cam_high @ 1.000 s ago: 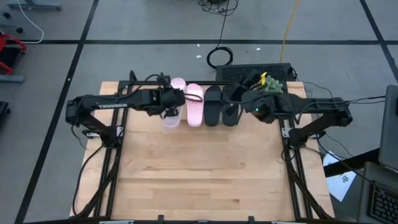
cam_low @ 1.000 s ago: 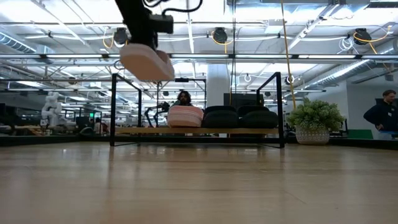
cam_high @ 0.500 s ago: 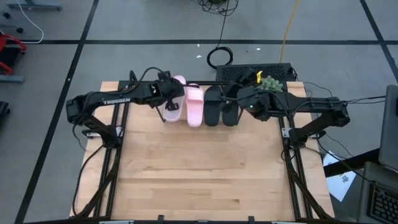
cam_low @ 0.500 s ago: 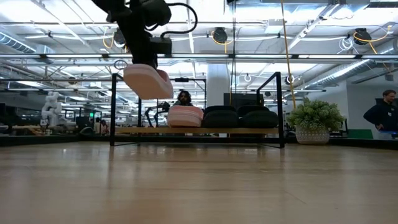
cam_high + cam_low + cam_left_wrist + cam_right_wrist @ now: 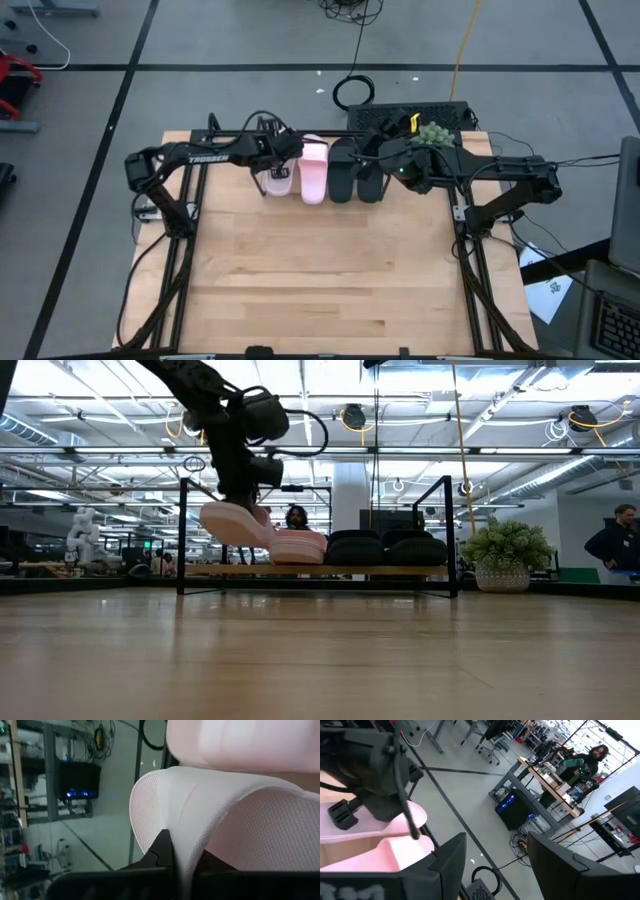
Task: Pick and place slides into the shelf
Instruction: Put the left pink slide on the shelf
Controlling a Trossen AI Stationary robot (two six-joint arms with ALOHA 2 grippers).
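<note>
At the shelf's left end: left gripper clamps a pink slide, just above the board.
Free slot: left of the shelved pink slide.
Slide axis: front-to-back, matching neighbours.
Right gripper: half open, empty, by the black slides.

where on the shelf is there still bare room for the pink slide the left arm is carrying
The free slot is the shelf's left end, between its left post and the pink slide already placed. The left gripper holds the other pink slide above that slot. The rest is crowded: two black slides fill it, with the right gripper over them.
</note>
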